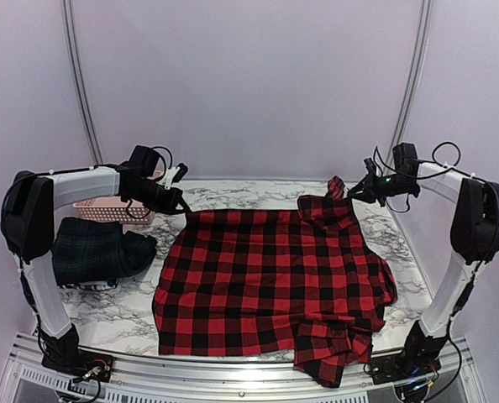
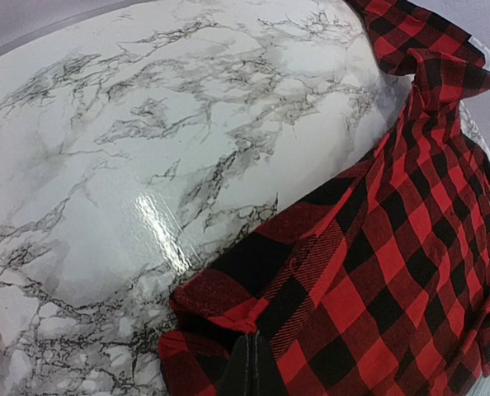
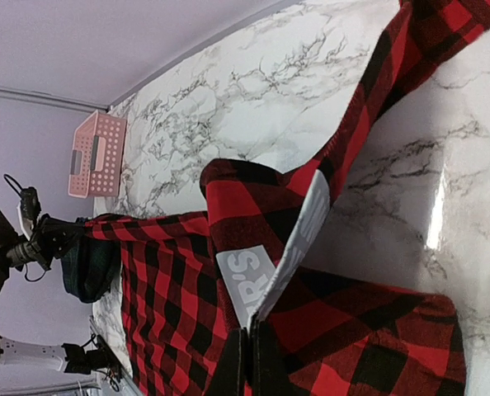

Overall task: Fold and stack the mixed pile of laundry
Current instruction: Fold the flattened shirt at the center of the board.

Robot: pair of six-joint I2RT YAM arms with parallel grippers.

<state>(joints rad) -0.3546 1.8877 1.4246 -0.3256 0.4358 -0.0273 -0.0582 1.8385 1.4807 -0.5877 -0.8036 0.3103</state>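
The red-and-black checked shirt lies spread over the middle of the marble table. My left gripper is shut on its far left corner, and the closed jaws pinch a folded bit of the cloth. At the far right my right gripper is shut on the shirt's other far edge, lifted a little off the table. There the jaws clamp the fabric beside a grey band with white lettering. A folded dark green plaid garment sits at the left.
A pink lattice basket stands at the back left behind the green garment, also seen as the pink basket in the right wrist view. White curtain walls close in the back and sides. A loose sleeve bunches at the near right edge.
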